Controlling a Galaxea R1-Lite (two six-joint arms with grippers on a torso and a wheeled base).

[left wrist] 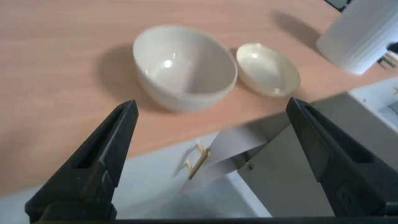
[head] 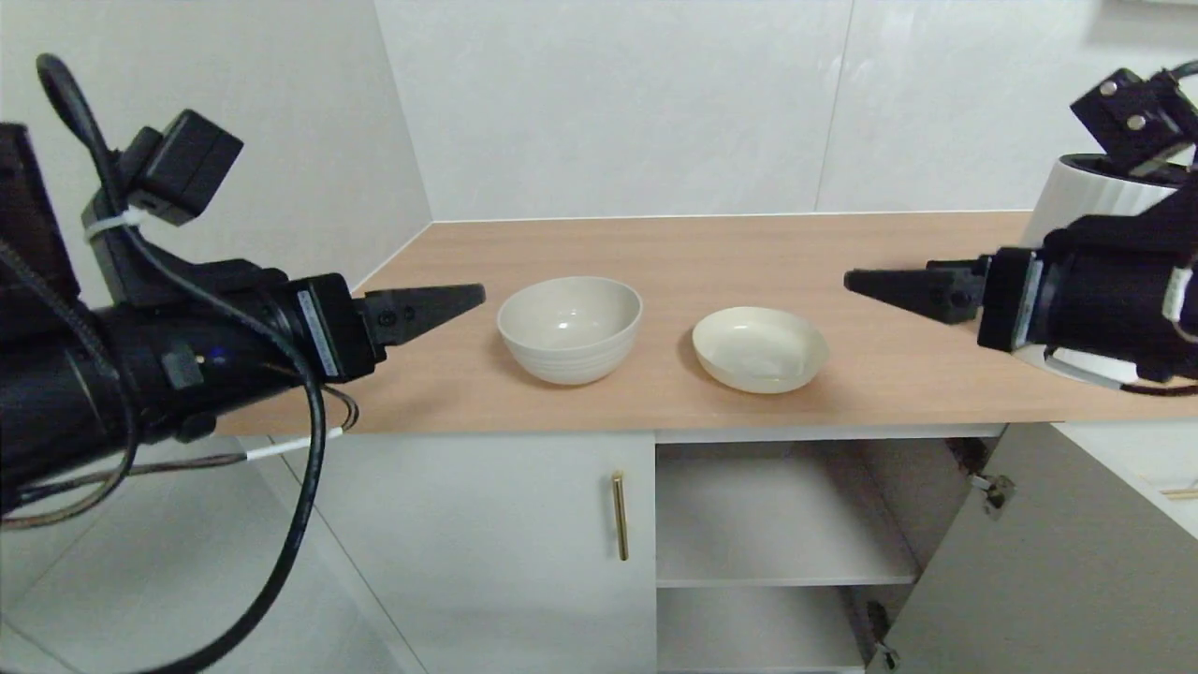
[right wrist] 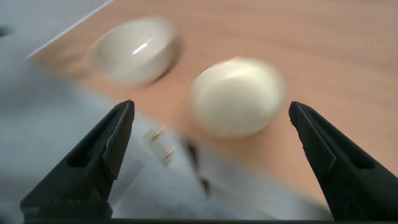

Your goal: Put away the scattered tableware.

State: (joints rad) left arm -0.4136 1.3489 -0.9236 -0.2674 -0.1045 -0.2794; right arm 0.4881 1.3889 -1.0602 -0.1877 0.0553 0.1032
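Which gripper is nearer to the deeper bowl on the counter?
Left. The left gripper hovers just off the deeper bowl on its left side, not touching it. The right gripper is farther off to the right, beyond the shallow dish.

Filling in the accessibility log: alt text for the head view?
A deep bowl and a shallow bowl sit apart on a wooden counter, between the left claw and right claw, which point inward from either side. Below the shallow bowl, a cabinet stands open, showing shelves.
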